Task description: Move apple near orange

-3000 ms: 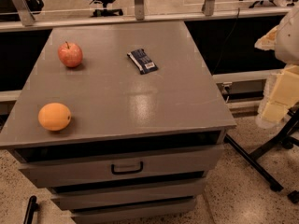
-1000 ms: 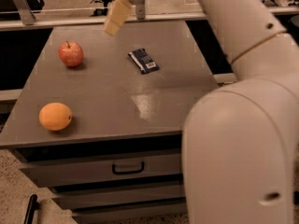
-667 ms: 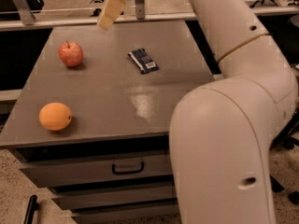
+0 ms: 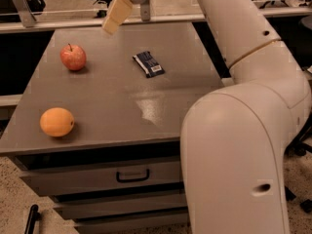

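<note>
Gripper [image 4: 116, 16] has swung in above the table [image 4: 112, 111] far edge.

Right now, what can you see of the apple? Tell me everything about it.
The apple is round and red with paler yellowish-pink patches and a short dark stem pointing up. It looks whole and smooth-skinned, sitting upright on the grey table near its far left corner. Only the tabletop touches it. The gripper hangs above the table's far edge, to the apple's right, clear of it. The orange lies well apart, near the front left.
</note>
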